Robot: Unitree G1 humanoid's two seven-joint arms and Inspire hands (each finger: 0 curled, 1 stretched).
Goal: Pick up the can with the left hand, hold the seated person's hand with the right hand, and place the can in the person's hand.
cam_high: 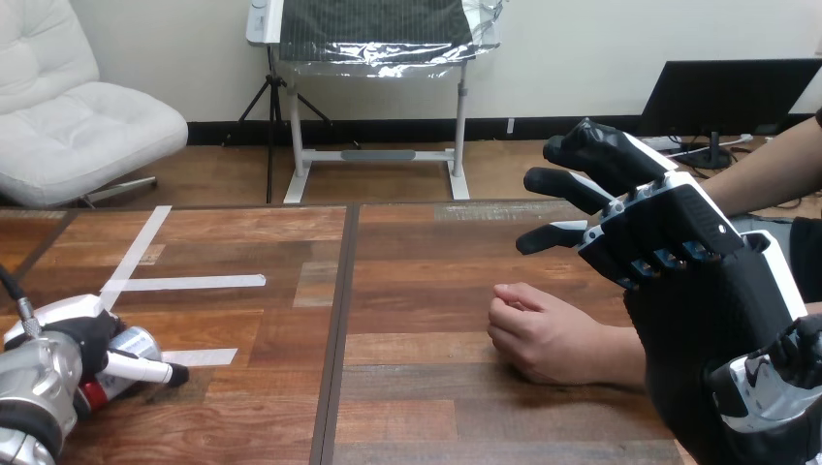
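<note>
**Right robot hand hangs spread above the person's hand; silver metal can lies low at the left**

At the brown plank-topped wooden table, the black-and-white right robot hand is lifted off the surface at the view's right. Its fingers are held loosely straight and fanned toward the left, and they hold nothing. Below it, with bare table showing between the two, the person's hand rests on the boards in a loose fist. Its knuckles are turned toward the table's middle, and its forearm runs off to the right behind the robot's dark right arm. The two hands do not touch.

Well apart from them, near the table's front left corner, the silver metal can with a red end lies on its side on the wood. The left robot hand sits right against the can, partly covering it from the left and from above. The silver left forearm comes in from the bottom corner. Whether this robot hand has closed on the can or merely rests on it cannot be told from this angle.

Three strips of white tape mark the left half of the table: one long diagonal, one level bar and a short piece just beside the can.
</note>
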